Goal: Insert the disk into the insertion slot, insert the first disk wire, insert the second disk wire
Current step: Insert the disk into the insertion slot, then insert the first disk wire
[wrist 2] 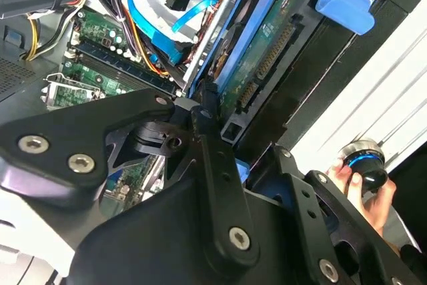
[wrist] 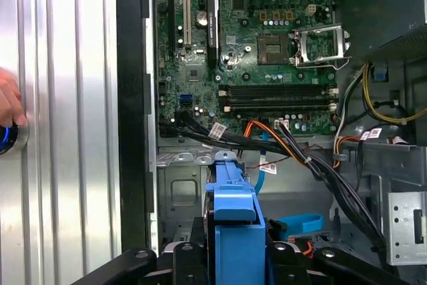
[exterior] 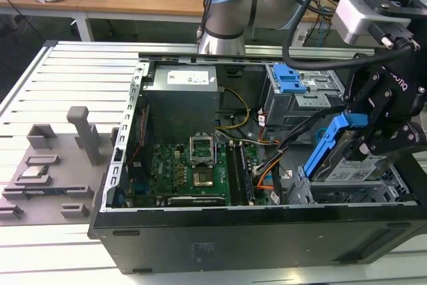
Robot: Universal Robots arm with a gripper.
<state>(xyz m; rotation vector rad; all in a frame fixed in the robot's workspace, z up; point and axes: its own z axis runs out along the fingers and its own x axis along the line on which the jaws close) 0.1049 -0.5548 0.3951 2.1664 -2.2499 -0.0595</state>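
Over the corner of the computer case nearest the exterior view's right, the tool is clenched on the disk, pinching it across its bright blue frame. In the first wrist view the frame stands squarely between the tool's black linkages. The disk hangs tilted, its handle tab raised and its lower end dipping into the insertion slot, the silver sheet-metal bay in that corner. It is not seated.

As a judgement, this is a dense, rigid piece: a metal body heavy for its size, smooth enough to slip, and easily harmed by a knock. The second wrist view shows its green circuit board and connector pins bare, so a grip belongs on the plastic side rails, never on that face. The frame probably flexes a little, and a tilted entry could bind against the bay's walls.

Beside the slot, a bundle of orange and black wires crosses the case floor near the motherboard. Towards the case's far edge sits the grey cage with blue latches. The case rests on a slatted metal tabletop, and along its edge a person's hand rests on a round knob
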